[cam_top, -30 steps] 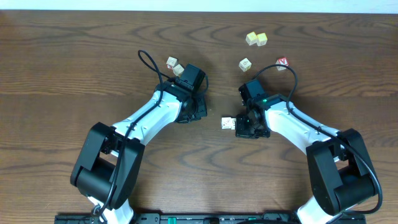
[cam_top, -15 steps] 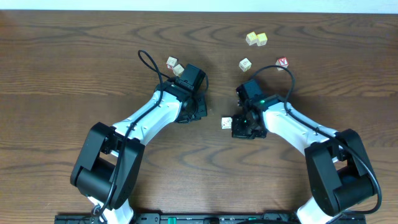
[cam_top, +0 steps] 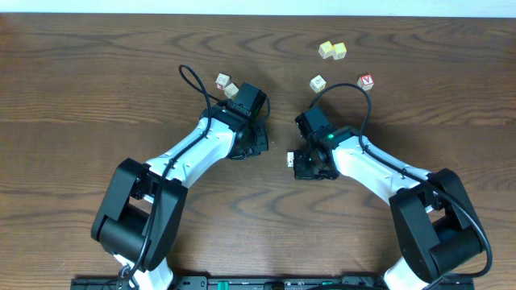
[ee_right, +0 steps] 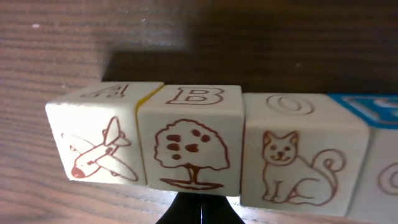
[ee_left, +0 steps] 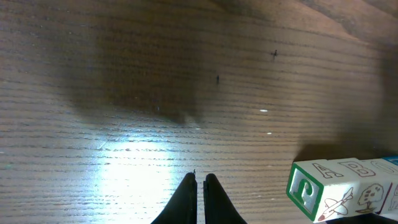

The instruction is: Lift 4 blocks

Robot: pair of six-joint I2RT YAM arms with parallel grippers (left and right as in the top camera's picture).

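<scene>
- Blocks point(ee_right: 205, 146): 4 pale cubes stand side by side in 1 straight row, faces touching, right in front of the right wrist camera. From left to right the front faces show an airplane, a tree and a cat; the 4th cube has a blue top edge and is cut off by the frame.
- From overhead only the row's left end point(cam_top: 290, 159) shows, just left of the right gripper point(cam_top: 310, 165); the arm hides the rest.
- Right gripper point(ee_right: 199, 210): fingers closed together, holding nothing between them, with the tips at the lower edge of the tree cube. Contact cannot be told.
- Left gripper point(ee_left: 199, 183): fingers pressed shut on nothing, low over bare table point(cam_top: 81, 80). The end of the row point(ee_left: 339, 190), with a green letter face, sits to its right and apart from it.
- Whether the row rests on the wood or is off it cannot be told.
- Elsewhere: 2 loose cubes point(cam_top: 226, 84) beside the left wrist, 2 yellow-tinted cubes point(cam_top: 332, 51) near the far edge, 1 pale cube point(cam_top: 318, 83) and 1 red-lettered cube point(cam_top: 366, 81) beyond the right arm.
</scene>
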